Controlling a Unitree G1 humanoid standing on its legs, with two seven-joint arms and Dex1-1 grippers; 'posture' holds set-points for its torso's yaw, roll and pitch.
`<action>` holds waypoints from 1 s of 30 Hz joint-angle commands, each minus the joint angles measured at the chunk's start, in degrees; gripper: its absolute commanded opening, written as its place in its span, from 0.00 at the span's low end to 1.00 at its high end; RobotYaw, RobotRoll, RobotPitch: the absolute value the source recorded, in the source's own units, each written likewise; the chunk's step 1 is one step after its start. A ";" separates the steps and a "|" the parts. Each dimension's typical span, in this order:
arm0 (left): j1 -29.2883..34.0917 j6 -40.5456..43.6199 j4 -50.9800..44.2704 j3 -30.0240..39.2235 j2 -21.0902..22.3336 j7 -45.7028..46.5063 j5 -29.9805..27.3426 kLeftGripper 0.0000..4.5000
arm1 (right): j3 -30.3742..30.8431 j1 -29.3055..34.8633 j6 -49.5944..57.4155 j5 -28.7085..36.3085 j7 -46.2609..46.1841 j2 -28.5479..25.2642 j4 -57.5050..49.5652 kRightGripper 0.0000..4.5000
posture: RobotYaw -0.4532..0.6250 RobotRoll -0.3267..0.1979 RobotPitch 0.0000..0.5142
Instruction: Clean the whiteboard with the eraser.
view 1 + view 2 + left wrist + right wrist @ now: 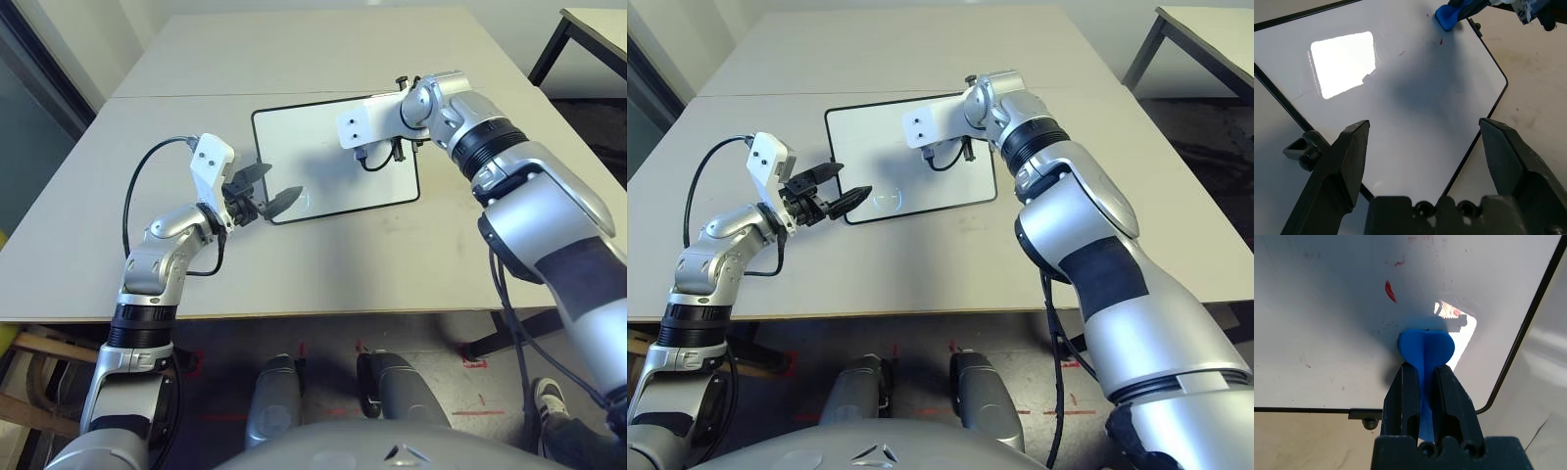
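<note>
Right gripper (1423,377) pinches small blue bone-shaped eraser (1425,348) at its waist, pressing it onto glossy black-framed whiteboard (313,157) near red flecks (1390,291), likely to scrub them. Left gripper (263,193), fingers wide and holding nothing, hovers at the board's 7 o'clock corner, perhaps steadying.

Both forearms are silver metal with black ribbed rings at the joints; the upper right arm carries a wide black band. A white angled plate with two small dark screw holes sits just behind each gripper; a thin black cable loops from behind the left gripper (263,191) back along its forearm; a shorter black cable curls beneath the plate behind the right gripper (1424,374). The fingers (1342,171) are matte black, broad at the base, tapering to blunt wedge tips; round screw heads sit at their base.
</note>
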 commanded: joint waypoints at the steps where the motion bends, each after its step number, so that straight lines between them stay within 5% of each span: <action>1: -0.15 -0.25 0.13 -0.31 0.04 -0.11 0.51 1.00 | 0.00 -0.48 0.94 -0.45 -0.51 -0.20 1.40 0.03 | 0.41 0.62 0.16; 13: 0.31 -0.02 -0.37 -0.25 0.00 0.15 0.44 1.00 | 0.67 4.23 -1.56 0.35 6.43 3.27 -3.71 0.03 | 0.42 0.62 0.17; 30: 0.31 -0.23 -0.14 -0.05 -0.07 0.45 0.52 1.00 | 0.02 3.90 -0.71 0.46 4.93 6.99 -5.15 0.03 | 0.43 0.62 0.17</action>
